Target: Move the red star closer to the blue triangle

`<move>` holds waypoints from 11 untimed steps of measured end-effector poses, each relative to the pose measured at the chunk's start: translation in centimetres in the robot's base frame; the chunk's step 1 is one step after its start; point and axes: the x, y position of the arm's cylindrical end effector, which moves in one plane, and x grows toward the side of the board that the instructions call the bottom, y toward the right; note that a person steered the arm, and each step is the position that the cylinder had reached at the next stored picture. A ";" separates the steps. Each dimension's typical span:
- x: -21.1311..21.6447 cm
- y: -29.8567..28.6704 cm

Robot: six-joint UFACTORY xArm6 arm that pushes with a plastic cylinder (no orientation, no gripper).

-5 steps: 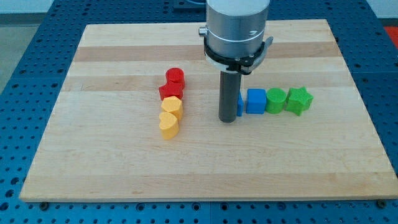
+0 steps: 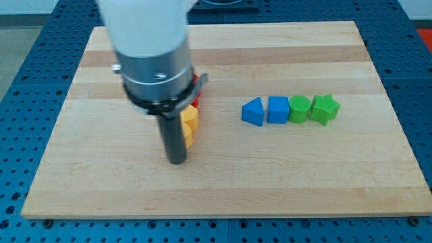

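My tip (image 2: 177, 160) rests on the board at the left of centre, just below and left of the column of yellow and red blocks. The arm hides most of that column. Most of one yellow block, part of another and a red edge (image 2: 197, 101) show, so the red star cannot be made out. The blue triangle (image 2: 253, 112) lies right of centre, at the left end of a row, well to the right of my tip.
A blue cube (image 2: 278, 109), a green block (image 2: 300, 109) and a green star (image 2: 325, 109) continue the row to the right of the triangle. The wooden board (image 2: 317, 175) sits on a blue perforated table.
The arm has swung from beside the blue triangle to the view's left. My tip now sits below-left of the yellow blocks. The blue triangle is uncovered; the red blocks are now hidden.
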 end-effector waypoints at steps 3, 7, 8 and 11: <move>-7.1 -3.6; -10.7 1.3; -11.2 2.9; -11.5 7.0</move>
